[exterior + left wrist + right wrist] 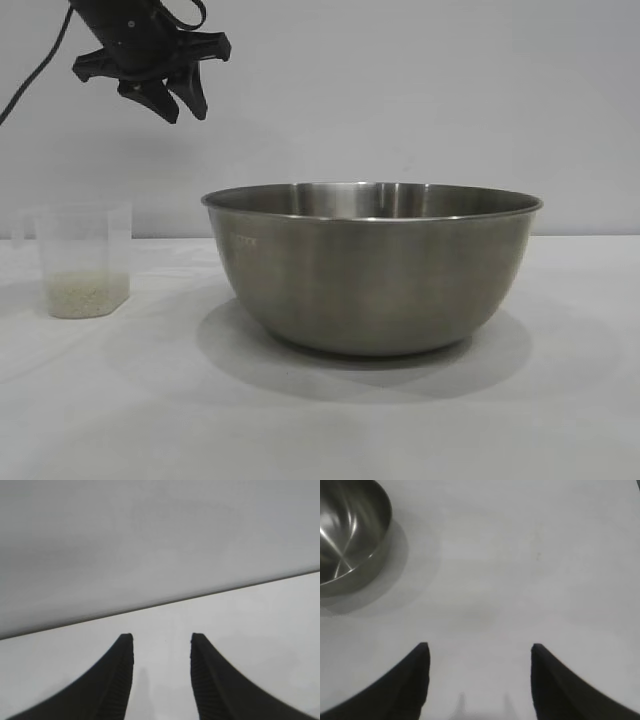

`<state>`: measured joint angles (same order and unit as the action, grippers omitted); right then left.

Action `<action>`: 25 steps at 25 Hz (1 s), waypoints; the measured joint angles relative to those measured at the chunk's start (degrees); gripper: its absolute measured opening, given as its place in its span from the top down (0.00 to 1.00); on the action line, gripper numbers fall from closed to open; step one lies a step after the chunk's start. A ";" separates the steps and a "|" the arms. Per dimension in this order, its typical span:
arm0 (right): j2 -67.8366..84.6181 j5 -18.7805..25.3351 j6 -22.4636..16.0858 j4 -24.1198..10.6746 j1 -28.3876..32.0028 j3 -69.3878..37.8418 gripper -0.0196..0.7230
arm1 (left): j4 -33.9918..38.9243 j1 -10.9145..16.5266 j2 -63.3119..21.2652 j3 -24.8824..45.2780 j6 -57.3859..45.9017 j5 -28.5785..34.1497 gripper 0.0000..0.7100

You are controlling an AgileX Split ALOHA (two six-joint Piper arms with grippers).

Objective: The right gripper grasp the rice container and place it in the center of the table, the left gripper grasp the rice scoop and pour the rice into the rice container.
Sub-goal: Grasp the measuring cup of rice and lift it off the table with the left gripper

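The rice container (372, 268) stands on the table (320, 420) slightly right of the frame's centre in the exterior view. The rice scoop (84, 260) stands upright on the table at the left of the frame, well apart from the container. The rice (85, 294) lies in the bottom of the scoop. The left gripper (172, 98) hangs in the upper left of the frame, above the gap between scoop and container, touching neither. In the right wrist view the container (350, 535) sits at the upper left corner, with the right gripper (479, 680) over bare tabletop (520, 580) at the frame's bottom, well apart from it.
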<state>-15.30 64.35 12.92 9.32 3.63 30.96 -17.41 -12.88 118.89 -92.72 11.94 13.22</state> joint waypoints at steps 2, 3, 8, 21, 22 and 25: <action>3.05 0.41 0.00 0.37 0.00 -1.83 0.40 | 0.00 0.00 0.00 0.00 0.00 0.00 0.68; 4.66 0.76 0.00 0.48 0.00 -2.29 0.40 | 0.00 0.00 0.00 0.00 0.00 0.10 0.68; 12.42 1.22 0.00 0.56 0.00 -2.93 0.40 | 1.91 0.00 -0.46 0.00 0.00 1.77 0.68; 16.25 1.55 0.00 0.72 0.00 -2.93 0.47 | 3.98 0.00 -16.29 21.81 0.00 -14.78 0.68; 16.25 1.55 0.00 0.82 0.00 -2.93 0.47 | 3.98 0.00 -18.70 25.30 0.00 -18.61 0.68; 16.25 1.55 0.00 0.82 0.00 -2.93 0.47 | 4.59 0.00 -25.11 37.44 0.00 -27.71 0.68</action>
<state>0.95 65.90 12.92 10.14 3.63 28.03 -12.82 -12.88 93.78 -55.28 11.94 -14.49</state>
